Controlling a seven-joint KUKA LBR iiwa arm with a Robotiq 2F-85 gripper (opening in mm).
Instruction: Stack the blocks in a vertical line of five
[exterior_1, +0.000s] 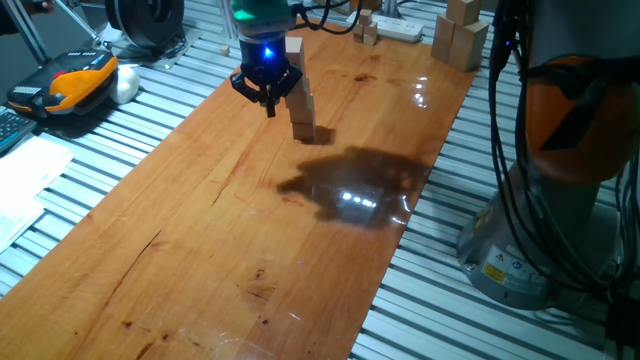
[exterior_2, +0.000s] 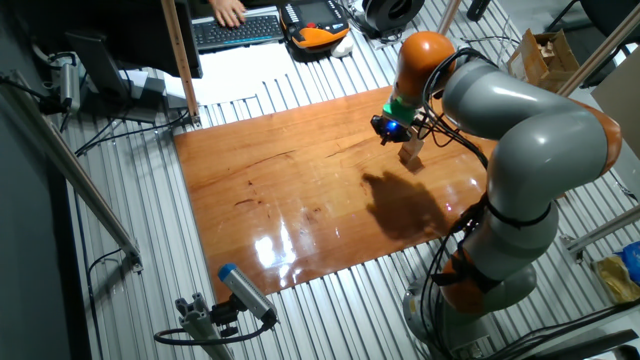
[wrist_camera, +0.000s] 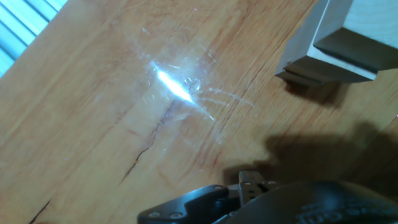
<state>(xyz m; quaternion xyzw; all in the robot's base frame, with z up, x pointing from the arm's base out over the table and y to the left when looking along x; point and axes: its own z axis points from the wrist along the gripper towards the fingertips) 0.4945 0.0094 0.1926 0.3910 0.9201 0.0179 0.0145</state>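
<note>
**Gripper beside the finished-looking stack**

The gripper (exterior_1: 267, 100) hangs just left of the stack (exterior_1: 300, 95) of blocks, apparently holding nothing; its fingertips are fully closed. The stack stands upright on the wooden table (exterior_1: 250, 220), slightly uneven. To do well, the arm should probably draw off up and away from the stack, never sideways into it.

Count: one stack, perhaps four or five blocks; seams are too blurred to be sure. Some loose small blocks show. Larger blocks (exterior_1: 460, 35) stand at the far edge.
</note>
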